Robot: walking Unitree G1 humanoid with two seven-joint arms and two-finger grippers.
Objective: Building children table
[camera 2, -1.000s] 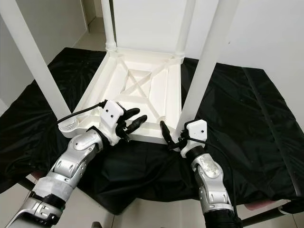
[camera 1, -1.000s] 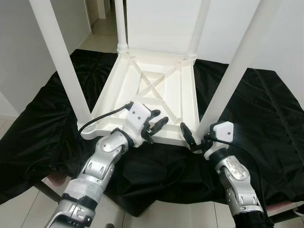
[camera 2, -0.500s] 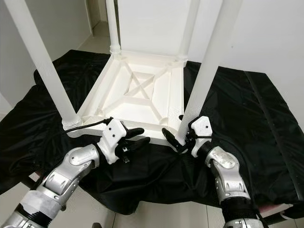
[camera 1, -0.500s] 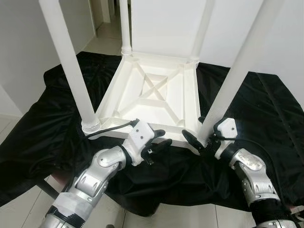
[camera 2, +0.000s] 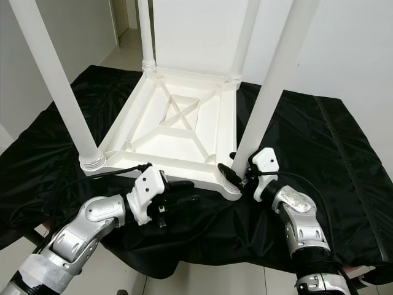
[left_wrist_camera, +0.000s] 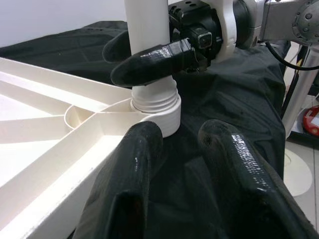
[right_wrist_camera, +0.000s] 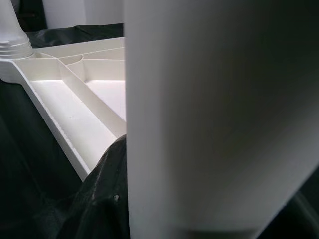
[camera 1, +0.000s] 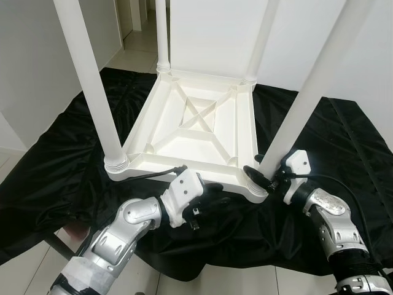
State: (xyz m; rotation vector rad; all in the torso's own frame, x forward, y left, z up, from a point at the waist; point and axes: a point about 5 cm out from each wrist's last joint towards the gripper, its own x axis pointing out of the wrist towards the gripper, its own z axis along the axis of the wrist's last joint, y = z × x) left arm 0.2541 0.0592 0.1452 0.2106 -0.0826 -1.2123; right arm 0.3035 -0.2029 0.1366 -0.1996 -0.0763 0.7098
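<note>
A white children's table [camera 1: 242, 132] lies upside down on a black cloth, its four legs pointing up. My right gripper [camera 1: 261, 175] is at the base of the near right leg [camera 1: 307, 92], one finger in front and one behind, shut on it. The left wrist view shows those fingers [left_wrist_camera: 149, 59] wrapped around the leg [left_wrist_camera: 147, 20] just above its collar. My left gripper [camera 1: 216, 192] is open, low over the cloth just before the table's front rim, pointing toward that corner. In the right wrist view the leg [right_wrist_camera: 214, 114] stands very close before the ribbed underside [right_wrist_camera: 75, 99].
The black cloth [camera 1: 61, 160] covers a low platform and hangs over its front edge. The near left leg [camera 1: 89, 86] rises at the left, two far legs at the back. White walls stand close behind and right; pale floor tiles lie in front.
My right gripper has stayed at the near right leg's base and closed there. My left gripper has drawn back from the rim, lower over the cloth.
</note>
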